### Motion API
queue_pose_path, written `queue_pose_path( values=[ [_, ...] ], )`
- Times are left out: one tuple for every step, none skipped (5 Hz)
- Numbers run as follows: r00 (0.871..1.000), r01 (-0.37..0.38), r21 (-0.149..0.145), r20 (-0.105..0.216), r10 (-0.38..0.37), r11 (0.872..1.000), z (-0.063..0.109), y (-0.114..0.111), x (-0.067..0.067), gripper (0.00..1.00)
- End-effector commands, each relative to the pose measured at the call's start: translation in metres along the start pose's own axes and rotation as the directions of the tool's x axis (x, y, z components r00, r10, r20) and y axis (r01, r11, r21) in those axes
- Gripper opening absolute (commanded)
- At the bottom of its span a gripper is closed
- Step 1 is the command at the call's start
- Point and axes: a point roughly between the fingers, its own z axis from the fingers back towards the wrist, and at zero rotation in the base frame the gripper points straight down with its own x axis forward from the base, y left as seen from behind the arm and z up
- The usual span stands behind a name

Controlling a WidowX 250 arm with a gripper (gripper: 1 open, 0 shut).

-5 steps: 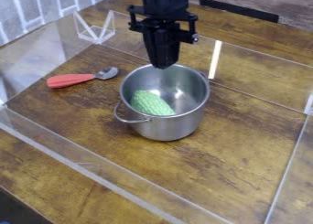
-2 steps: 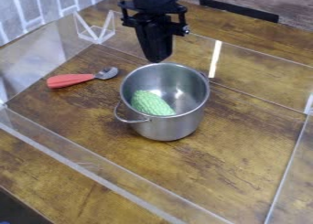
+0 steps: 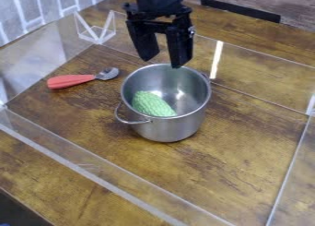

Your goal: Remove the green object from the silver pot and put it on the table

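Note:
The silver pot [image 3: 167, 102] stands in the middle of the dark wooden table [image 3: 234, 165]. Inside it, toward its left side, lies the light green bumpy object [image 3: 151, 103]. My black gripper [image 3: 161, 54] hangs just above the pot's far rim, pointing down. Its two fingers [image 3: 145, 43] stand wide apart with nothing between them. It touches neither the pot nor the green object.
A red-handled utensil [image 3: 76, 79] lies on the table left of the pot. Clear plastic walls [image 3: 74, 160] ring the tabletop. A small clear stand [image 3: 91, 27] sits at the back left. Bare wood lies right of and in front of the pot.
The fingers, held together a moment ago, have spread wide apart. The hand stays above the pot's far rim. The green object and pot have not moved.

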Motion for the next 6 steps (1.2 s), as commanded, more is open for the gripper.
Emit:
queue_pose_path(
  values=[
    [0.999, -0.022, 0.020, 0.048, 0.021, 1.000, 0.011, 0.010, -0.002, 1.00],
    [0.999, -0.030, 0.021, 0.034, 0.029, 0.999, 0.000, 0.014, -0.005, 1.00],
    [0.999, -0.036, 0.018, 0.019, 0.035, 0.999, -0.013, 0.016, -0.008, 1.00],
    [0.999, -0.039, 0.014, 0.014, 0.038, 0.999, -0.023, 0.019, -0.009, 1.00],
    [0.999, -0.041, 0.009, 0.011, 0.041, 0.999, -0.033, 0.022, -0.011, 1.00],
    [0.999, -0.044, 0.003, 0.012, 0.044, 0.999, -0.041, 0.026, -0.011, 1.00]
  ],
)
